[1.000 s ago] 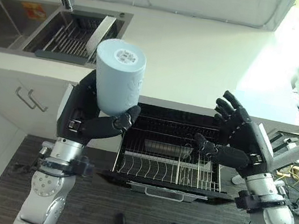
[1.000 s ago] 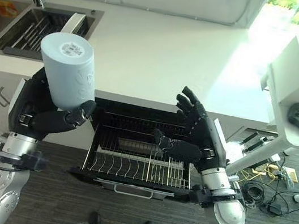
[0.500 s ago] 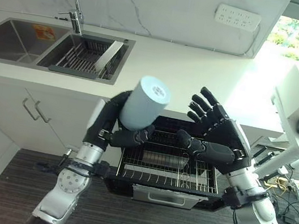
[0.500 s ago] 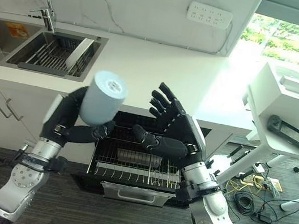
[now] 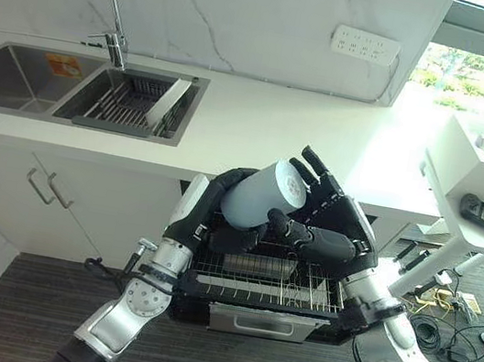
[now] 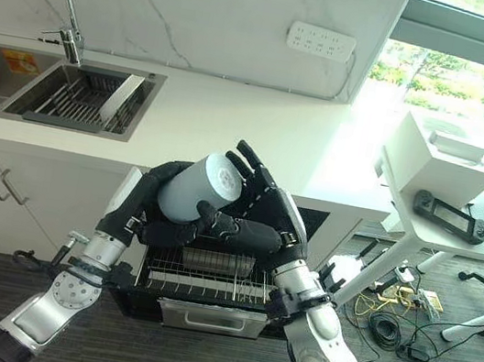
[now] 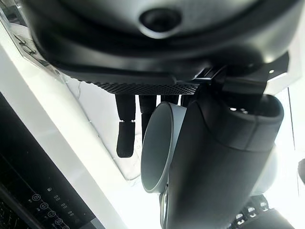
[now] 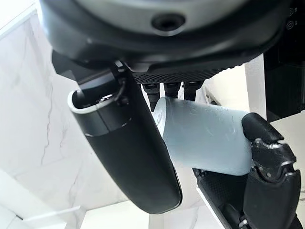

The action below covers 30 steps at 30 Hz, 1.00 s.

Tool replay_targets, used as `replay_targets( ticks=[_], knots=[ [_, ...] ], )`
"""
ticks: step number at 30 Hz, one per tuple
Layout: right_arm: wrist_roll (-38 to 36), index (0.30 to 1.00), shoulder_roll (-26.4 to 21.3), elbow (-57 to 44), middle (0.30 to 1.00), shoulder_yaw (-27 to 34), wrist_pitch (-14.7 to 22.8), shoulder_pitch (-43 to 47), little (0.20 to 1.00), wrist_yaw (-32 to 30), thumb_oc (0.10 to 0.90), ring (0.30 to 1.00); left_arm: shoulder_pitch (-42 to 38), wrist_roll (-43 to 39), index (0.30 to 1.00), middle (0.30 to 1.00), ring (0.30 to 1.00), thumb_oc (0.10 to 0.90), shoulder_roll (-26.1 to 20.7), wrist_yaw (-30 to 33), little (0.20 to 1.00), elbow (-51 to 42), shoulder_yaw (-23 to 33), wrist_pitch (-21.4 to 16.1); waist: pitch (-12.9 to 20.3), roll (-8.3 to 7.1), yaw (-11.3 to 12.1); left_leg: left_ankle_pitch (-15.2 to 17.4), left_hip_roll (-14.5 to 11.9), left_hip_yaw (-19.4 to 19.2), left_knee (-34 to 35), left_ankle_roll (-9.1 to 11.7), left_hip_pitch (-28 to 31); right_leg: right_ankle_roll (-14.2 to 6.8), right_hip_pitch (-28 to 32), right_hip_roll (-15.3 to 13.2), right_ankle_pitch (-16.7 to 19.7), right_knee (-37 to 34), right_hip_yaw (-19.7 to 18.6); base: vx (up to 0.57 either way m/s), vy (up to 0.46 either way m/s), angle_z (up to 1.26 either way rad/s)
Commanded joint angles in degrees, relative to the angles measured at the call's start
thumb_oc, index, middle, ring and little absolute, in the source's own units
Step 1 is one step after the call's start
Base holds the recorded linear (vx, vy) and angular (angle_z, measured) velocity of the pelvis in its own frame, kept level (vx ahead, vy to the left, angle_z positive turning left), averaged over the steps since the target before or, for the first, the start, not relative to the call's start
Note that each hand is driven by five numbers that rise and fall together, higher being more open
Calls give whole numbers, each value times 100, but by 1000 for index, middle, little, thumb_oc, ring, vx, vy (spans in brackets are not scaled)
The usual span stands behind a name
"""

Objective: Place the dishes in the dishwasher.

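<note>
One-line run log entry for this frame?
left hand: shut on cup | right hand: open, against cup | dishwasher rack: pulled out, below cup

Above rack: both hands and a pale blue cup [image 5: 263,194] are hanging over the open dishwasher rack [image 5: 264,282]
Rack front: tines are standing free
Behind: countertop edge [image 5: 91,139] is overhanging

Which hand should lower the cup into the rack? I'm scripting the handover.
Probably the right hand, taking over from the left, which is curled round the pale blue cup above the open rack. The right hand meets it with straight fingers.
</note>
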<state>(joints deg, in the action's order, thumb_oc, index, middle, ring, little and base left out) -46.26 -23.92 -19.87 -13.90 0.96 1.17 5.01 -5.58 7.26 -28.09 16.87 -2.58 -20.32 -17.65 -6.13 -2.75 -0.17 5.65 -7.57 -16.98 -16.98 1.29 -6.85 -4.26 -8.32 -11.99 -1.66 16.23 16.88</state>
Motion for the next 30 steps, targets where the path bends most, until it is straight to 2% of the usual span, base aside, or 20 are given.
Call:
replay_targets(
  ticks=[1,8,17,30],
  knots=[
    [-88,900,130,-322,900,183,529,794,900,-67,800,900,-733,33,300,300,300,400,134,363,300,-542,-76,-747,227,80,-61,949,-155,456,-21,260,336,-454,375,-76,-864,95,36,0,0,0],
    [-140,900,211,-299,900,161,579,892,900,-271,800,900,-761,5,300,300,300,400,180,516,300,-553,-160,-745,239,86,-70,959,-166,458,-21,261,360,-445,392,-63,-883,95,9,0,0,0],
    [-160,900,249,-326,900,93,468,957,900,-350,800,900,-730,-45,300,300,300,400,208,548,300,-602,-200,-754,250,89,-63,955,-180,452,-21,258,384,-428,409,-39,-895,95,-23,0,0,0],
    [-369,900,251,-170,900,-125,30,939,900,-320,800,900,-815,42,300,300,300,400,173,642,300,-660,-248,-754,253,83,-79,943,-185,442,-21,264,389,-427,413,-23,-899,95,-52,2,0,-1]
  ],
)
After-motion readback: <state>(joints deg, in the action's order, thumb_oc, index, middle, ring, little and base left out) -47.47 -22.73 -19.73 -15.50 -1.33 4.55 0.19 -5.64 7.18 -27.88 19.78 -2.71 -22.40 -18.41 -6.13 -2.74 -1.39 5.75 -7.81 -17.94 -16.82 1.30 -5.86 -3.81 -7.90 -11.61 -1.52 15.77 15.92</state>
